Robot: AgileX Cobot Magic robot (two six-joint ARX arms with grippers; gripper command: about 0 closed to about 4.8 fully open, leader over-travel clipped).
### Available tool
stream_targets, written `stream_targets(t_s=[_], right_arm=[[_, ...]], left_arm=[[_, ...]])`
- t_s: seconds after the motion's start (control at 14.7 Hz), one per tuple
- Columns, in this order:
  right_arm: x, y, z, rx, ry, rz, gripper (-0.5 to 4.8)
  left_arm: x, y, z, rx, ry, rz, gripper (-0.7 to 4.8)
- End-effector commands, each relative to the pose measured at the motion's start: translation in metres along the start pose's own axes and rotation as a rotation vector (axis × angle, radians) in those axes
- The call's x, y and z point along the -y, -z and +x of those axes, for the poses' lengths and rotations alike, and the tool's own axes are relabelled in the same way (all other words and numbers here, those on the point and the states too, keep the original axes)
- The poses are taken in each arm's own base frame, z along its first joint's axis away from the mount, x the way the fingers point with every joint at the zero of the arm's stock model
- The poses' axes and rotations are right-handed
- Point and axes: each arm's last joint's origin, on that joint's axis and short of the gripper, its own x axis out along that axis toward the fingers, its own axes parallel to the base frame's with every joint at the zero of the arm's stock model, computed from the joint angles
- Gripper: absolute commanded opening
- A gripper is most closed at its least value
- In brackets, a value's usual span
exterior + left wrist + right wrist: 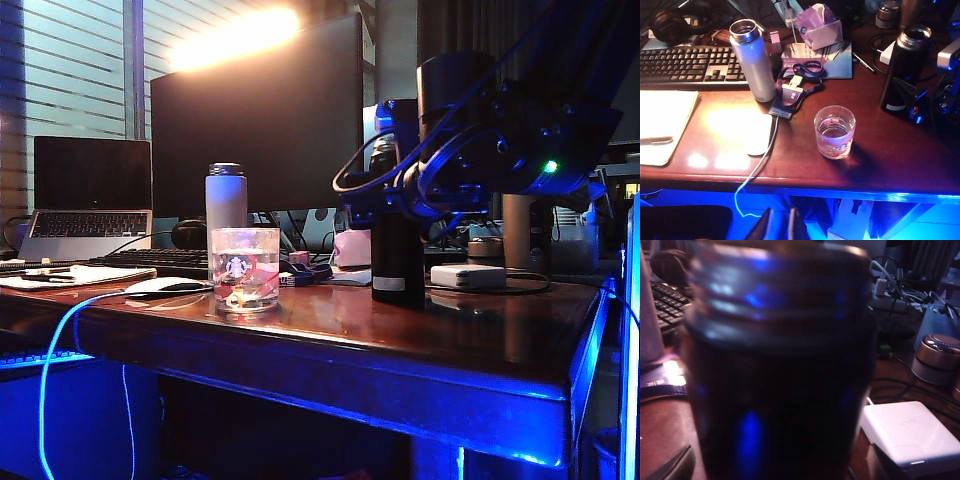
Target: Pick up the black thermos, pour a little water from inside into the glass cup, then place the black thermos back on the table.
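The black thermos (398,262) (902,70) stands upright on the table (400,340) (890,160), to the right of the glass cup. Its metallic rim and dark body (780,380) fill the right wrist view. My right gripper (392,198) (775,465) is open around the thermos's upper body, one finger on each side, and I cannot tell if the pads touch it. The glass cup (245,268) (835,132) holds a little water and stands near the front edge. My left gripper (779,227) is held well above the level of the table top, its fingertips close together with nothing between them.
A white bottle (226,195) (752,62) stands behind the cup. A white mouse (165,287) (759,132), a keyboard (690,62) and a notepad (665,125) lie to the left. A white power adapter (468,276) (907,432) sits right of the thermos.
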Motion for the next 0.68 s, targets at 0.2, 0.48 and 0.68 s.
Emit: stream_targets(t_s=[0.2, 0.48, 0.68], right_arm=[[0.003, -0.004, 0.006, 0.023, 0.02, 0.007, 4.79], [0.002, 0.001, 0.007, 0.014, 0.0, 0.002, 4.79], [-0.002, -0.001, 0.016, 0.01, -0.009, 0.0, 4.79]], left_arm=[[0.0, -0.002, -0.002, 0.013, 0.001, 0.002, 0.57], [0.0, -0.002, -0.002, 0.012, 0.001, 0.001, 0.57], [0.0, -0.002, -0.002, 0.012, 0.001, 0.001, 0.57]])
